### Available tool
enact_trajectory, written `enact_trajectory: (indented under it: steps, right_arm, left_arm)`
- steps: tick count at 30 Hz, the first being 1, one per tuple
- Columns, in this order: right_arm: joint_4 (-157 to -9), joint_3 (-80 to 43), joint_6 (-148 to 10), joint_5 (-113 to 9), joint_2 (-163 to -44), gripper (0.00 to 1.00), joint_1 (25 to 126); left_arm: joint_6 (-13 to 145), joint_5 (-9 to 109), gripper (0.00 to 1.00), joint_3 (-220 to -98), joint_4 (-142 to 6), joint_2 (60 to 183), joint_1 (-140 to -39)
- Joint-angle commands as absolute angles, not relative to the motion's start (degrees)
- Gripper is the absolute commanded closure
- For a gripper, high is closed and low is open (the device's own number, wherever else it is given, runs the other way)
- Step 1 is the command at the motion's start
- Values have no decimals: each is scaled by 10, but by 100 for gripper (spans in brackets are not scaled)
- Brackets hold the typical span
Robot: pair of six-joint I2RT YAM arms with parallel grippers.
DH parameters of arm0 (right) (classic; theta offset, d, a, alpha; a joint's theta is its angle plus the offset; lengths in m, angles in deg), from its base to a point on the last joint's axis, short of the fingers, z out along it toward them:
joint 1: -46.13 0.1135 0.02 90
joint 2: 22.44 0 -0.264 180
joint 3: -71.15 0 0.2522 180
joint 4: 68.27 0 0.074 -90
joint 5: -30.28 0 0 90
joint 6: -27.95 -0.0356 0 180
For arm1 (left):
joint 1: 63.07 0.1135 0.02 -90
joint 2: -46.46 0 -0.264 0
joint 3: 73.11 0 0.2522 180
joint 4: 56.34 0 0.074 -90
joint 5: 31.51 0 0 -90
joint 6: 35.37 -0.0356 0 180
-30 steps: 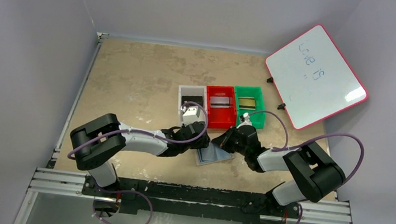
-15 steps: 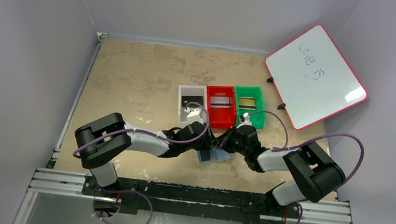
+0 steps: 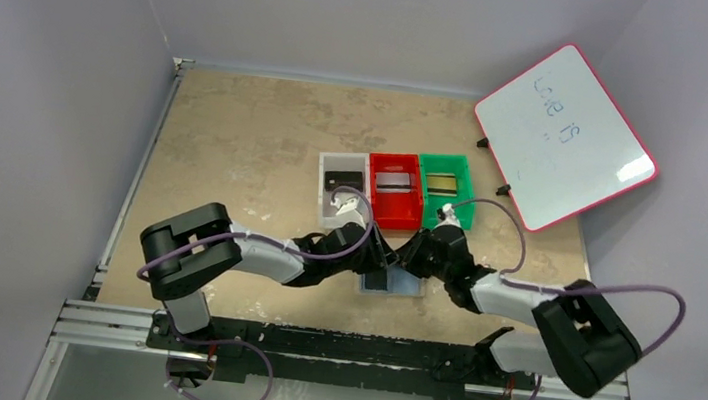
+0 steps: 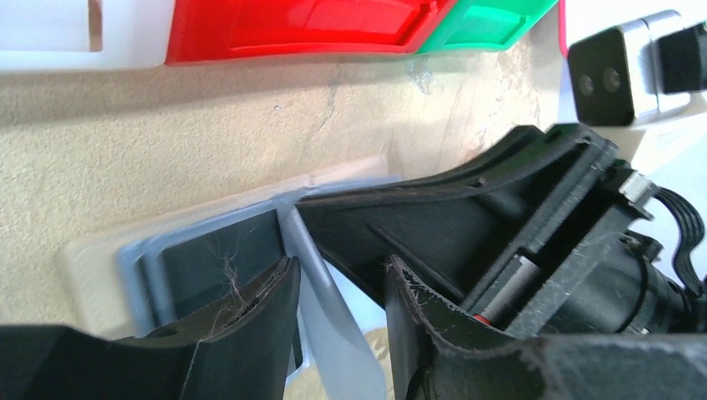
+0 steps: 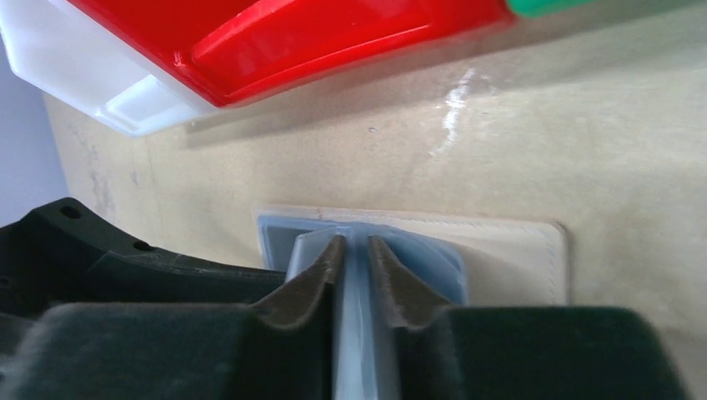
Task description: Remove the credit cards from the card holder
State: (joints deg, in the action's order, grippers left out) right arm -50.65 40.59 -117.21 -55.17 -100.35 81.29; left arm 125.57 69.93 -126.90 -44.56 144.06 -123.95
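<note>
The card holder (image 3: pixel 403 287) lies open on the table, tan outside (image 5: pixel 517 250) with grey-blue lining. One inner leaf (image 4: pixel 327 321) stands up from it. My left gripper (image 3: pixel 381 262) is open and straddles that leaf (image 4: pixel 340 265), with a gap to its right finger. My right gripper (image 3: pixel 403 262) meets it from the other side, its fingers (image 5: pixel 356 242) pressed close on the same leaf. A dark panel (image 4: pixel 213 267) shows in the pocket; I cannot tell whether it is a card. Three credit cards lie in the bins: black (image 3: pixel 342 180), silvery (image 3: pixel 393 181), gold (image 3: pixel 442 182).
The clear bin (image 3: pixel 323 203), red bin (image 3: pixel 394 219) and green bin (image 3: pixel 460 210) stand in a row just behind the card holder. A pink-framed whiteboard (image 3: pixel 567 136) leans at the back right. The two grippers' bodies nearly touch over the card holder.
The left gripper slid right and the right gripper barely moved, so both now meet on the card holder. The card holder turned squarer to the table edge. The right elbow swung outward.
</note>
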Motion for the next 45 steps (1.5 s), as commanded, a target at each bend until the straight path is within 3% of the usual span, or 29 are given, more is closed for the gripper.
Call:
enact_trajectory:
  steps: [1,6,19,25,30,35,40,45]
  right_arm:
    - [-634,387,-1142,-595,-900,70,813]
    - [-753,356,-1146,-675,-805,62,813]
    - [-1013,335,-1269,-871,-571,62,813]
    - [-988,348,-1225,-828,-498,62,814]
    - [-1003,337,-1236,-825,-517,62,814]
    - [-1022,313,-1239,-835,-545,61,813]
    - [-997,317,-1222,-800,-544,61,814]
    - [-899,365,-1208,-713,-554,62,813]
  left_arm:
    - [1262,690,59,-1265,-419,1456,-1249]
    - [1255,679,59,-1284,-411,1471,-1252]
    - [1239,628,58,-1366,-425,1550,-1283]
    - [1216,633,53,-1383,-444,1552,-1291]
    - [1160,654,41,-1435,-530,1509,-1294]
    - [1140,644,40,-1460,-557,1501,-1295]
    - [1140,756,39,-1415,-611,1408,-1295]
    - [1144,893,41,-1400,-759,1335,-1290]
